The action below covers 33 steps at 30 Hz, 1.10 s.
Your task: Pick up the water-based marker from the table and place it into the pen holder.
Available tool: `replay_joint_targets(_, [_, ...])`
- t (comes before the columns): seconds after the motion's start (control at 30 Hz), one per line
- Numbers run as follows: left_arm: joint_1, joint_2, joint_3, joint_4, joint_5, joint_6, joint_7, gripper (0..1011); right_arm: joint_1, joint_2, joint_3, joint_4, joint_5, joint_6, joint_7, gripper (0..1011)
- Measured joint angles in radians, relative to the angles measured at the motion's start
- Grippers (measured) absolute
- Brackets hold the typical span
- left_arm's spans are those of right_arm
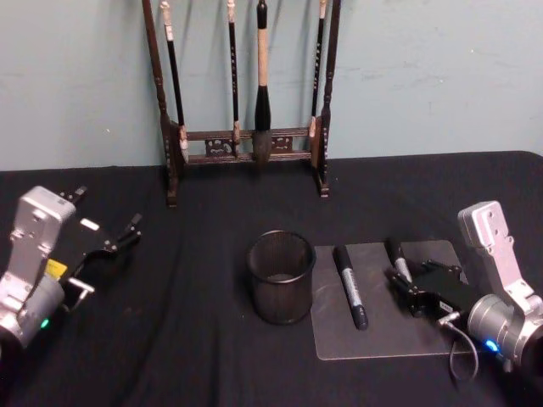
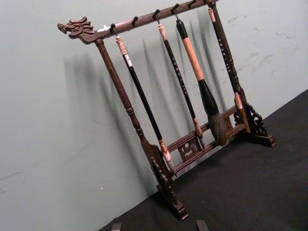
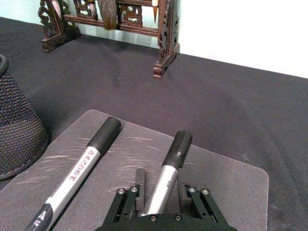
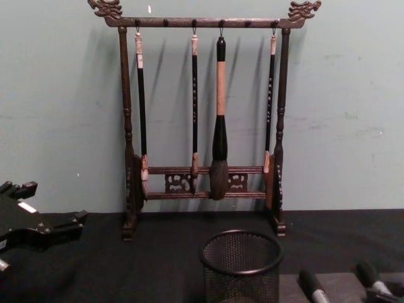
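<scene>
The water-based marker [image 3: 166, 168], grey-barrelled with a black cap, lies on a grey mat [image 3: 226, 178] on the black table [image 1: 195, 339]. My right gripper [image 3: 161, 185] is low over the mat, closing on the marker's barrel, with the cap pointing away from it. The head view has this right gripper [image 1: 405, 284] at the mat's right side, with the marker [image 1: 398, 258] sticking out of it. The black mesh pen holder [image 1: 281, 275] stands left of the mat. My left gripper [image 1: 106, 231] hangs open at the far left, holding nothing.
A second marker [image 1: 350, 287] lies on the mat between the pen holder and the one being gripped. A tall dark wooden brush rack [image 1: 246, 144] with several hanging brushes stands at the back against the wall. Bare black cloth lies between the left gripper and the pen holder.
</scene>
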Motion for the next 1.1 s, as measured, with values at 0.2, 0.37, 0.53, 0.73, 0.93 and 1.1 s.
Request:
replay_joint_targets(0.2, [0.000, 0.000, 0.000, 0.000, 0.000, 0.000, 0.000, 1009, 0.000, 0.000, 0.000, 0.000, 0.001, 0.000, -0.001, 246])
replay_joint_targets(0.37, [0.000, 0.000, 0.000, 0.000, 0.000, 0.000, 0.000, 1009, 0.000, 0.000, 0.000, 0.000, 0.001, 0.000, -0.001, 192])
replay_joint_targets(0.53, [0.000, 0.000, 0.000, 0.000, 0.000, 0.000, 0.000, 1009, 0.000, 0.000, 0.000, 0.000, 0.001, 0.000, -0.001, 192])
replay_joint_targets(0.73, [0.000, 0.000, 0.000, 0.000, 0.000, 0.000, 0.000, 1009, 0.000, 0.000, 0.000, 0.000, 0.001, 0.000, -0.001, 194])
replay_joint_targets(0.93, [0.000, 0.000, 0.000, 0.000, 0.000, 0.000, 0.000, 1009, -0.012, -0.010, 0.018, -0.003, 0.001, -0.052, 0.012, 192])
replay_joint_targets(1.1, [0.000, 0.000, 0.000, 0.000, 0.000, 0.000, 0.000, 1009, -0.025, -0.021, 0.038, -0.007, 0.019, -0.107, 0.038, 194])
